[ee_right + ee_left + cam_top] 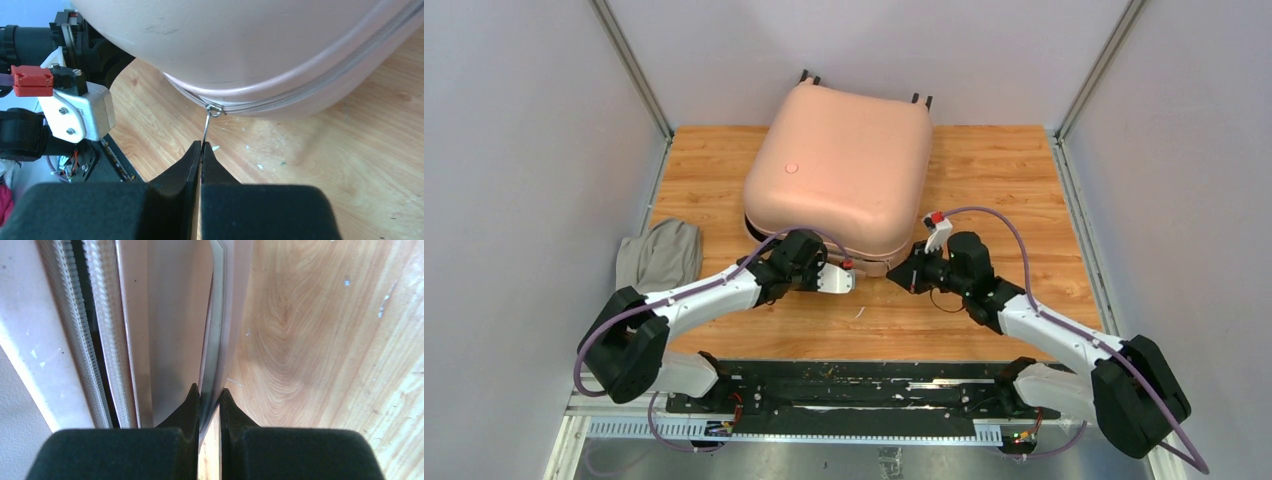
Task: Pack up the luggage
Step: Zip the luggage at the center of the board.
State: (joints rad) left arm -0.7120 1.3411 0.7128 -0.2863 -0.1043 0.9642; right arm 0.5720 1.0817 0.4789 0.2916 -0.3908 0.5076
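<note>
The pale pink hard-shell luggage (839, 165) is laid flat, lid down, at the table's (1024, 180) far edge. Both arms are stretched low to its near side; a zipper pull (206, 127) is pinched by the right gripper (201, 146), the pale carry handle (212, 340) by the left gripper (209, 394).

The luggage (839, 170) fills the middle of the desk (999, 180) right to its far edge, leaving open wood to its right and a narrower band to its left, where a grey cloth (661, 255) lies by the side wall (524, 200). At its near edge the left gripper (852, 281), pinching the pale carry handle (214, 340), and the right gripper (892, 279), pinching the zipper pull (206, 127), nearly meet and block the way in.
</note>
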